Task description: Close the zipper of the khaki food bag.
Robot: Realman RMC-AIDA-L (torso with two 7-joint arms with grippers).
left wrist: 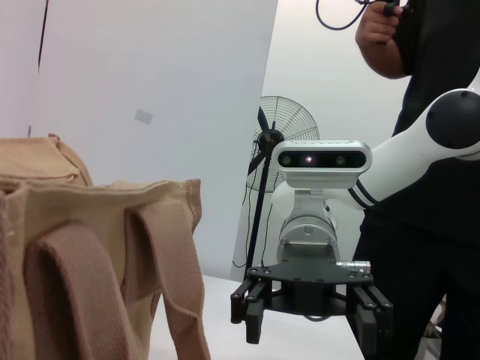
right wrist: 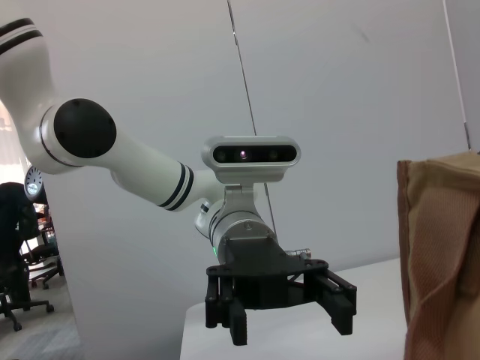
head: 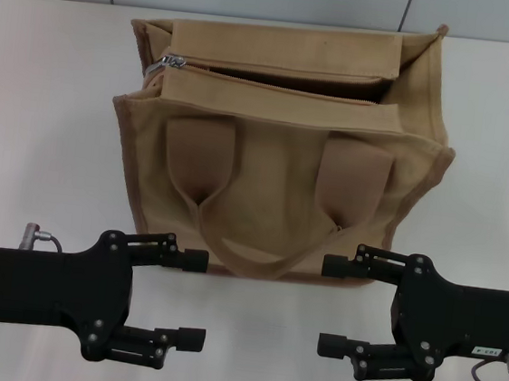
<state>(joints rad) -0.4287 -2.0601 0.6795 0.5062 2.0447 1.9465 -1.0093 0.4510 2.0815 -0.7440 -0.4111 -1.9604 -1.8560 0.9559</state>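
On the white table [head: 44, 114], the khaki food bag [head: 279, 170] stands between and beyond both grippers, its zipper [head: 275, 83] gaping with the pull tab [head: 172, 61] at the robot's left end. The left gripper [head: 193, 298] and right gripper [head: 333, 306] hover near its front, fingers spread and empty. A good start would be one gripper steadying the bag's rim while the other pinches the small tab squarely and draws it straight along the track.

Bag [head: 284, 166]: khaki canvas cloth, matt, coarse weave; straps same. Zipper [head: 275, 83]: cloth tape, shiny metal pull. Left gripper [head: 193, 298], right gripper [head: 333, 306]: matt black, prob. metal/plastic. Table [head: 42, 132]: smooth, white, matt.

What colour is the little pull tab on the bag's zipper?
Shiny silver; the pull tab shows best in the head view.
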